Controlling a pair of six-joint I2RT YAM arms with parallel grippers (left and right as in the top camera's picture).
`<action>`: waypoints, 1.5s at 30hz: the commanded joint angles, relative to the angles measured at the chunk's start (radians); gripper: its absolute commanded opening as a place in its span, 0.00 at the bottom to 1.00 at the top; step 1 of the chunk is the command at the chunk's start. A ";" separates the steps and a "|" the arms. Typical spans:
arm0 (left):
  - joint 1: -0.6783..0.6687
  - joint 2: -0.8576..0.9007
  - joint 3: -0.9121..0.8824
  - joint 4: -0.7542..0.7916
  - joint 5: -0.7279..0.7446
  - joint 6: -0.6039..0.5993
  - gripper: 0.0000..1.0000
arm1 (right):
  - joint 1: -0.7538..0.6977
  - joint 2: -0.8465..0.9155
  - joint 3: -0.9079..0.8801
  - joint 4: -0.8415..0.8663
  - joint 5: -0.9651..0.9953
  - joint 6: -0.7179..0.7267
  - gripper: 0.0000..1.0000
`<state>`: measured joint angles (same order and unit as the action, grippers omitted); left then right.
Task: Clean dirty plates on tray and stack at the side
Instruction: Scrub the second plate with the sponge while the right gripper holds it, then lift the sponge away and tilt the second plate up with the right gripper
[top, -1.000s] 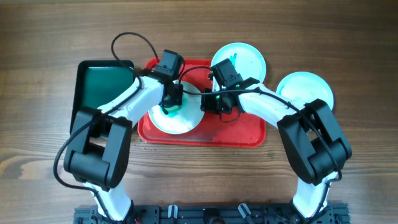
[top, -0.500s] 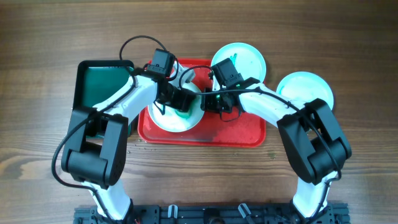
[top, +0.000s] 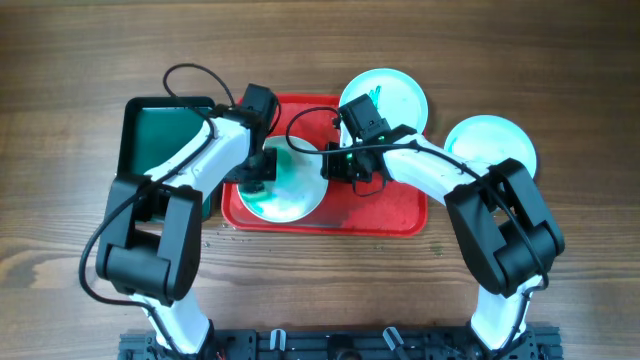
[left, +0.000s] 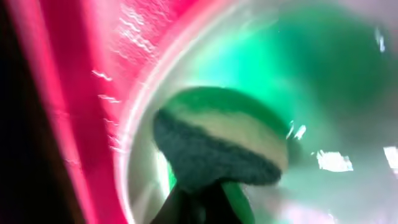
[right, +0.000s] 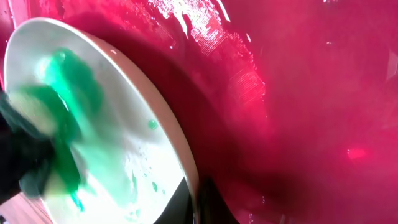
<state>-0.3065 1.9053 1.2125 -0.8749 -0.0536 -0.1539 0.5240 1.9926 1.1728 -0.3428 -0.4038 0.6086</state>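
A dirty plate (top: 292, 192) with green smears lies on the left of the red tray (top: 385, 210). My left gripper (top: 258, 170) is shut on a green sponge (left: 217, 146) and presses it on the plate's left part (left: 336, 81). My right gripper (top: 338, 168) is shut on the plate's right rim (right: 186, 165), one finger on each side. The sponge (right: 43, 118) shows blurred in the right wrist view, on the plate. Two more plates are in view: one partly on the tray's back right edge, one (top: 495, 140) further right.
A dark green tray (top: 165, 135) sits left of the red tray. The wooden table (top: 560, 60) surrounds everything. Both arms cross over the red tray's back half.
My left gripper swept the sponge from the plate's left to its right side, then back to the left. The right gripper and plate stayed put.
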 joint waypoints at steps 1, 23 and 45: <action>-0.006 0.025 -0.032 -0.030 0.418 0.277 0.04 | -0.008 0.013 0.013 0.002 -0.002 0.015 0.04; 0.064 -0.011 0.334 -0.122 -0.106 -0.124 0.04 | -0.007 -0.058 0.013 -0.036 0.063 -0.033 0.04; 0.075 -0.011 0.356 -0.147 0.031 -0.248 0.04 | 0.472 -0.498 0.013 -0.364 1.698 -0.253 0.04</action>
<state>-0.2359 1.9095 1.5738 -1.0283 -0.0383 -0.3813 0.9413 1.5146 1.1732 -0.7101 1.0130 0.3798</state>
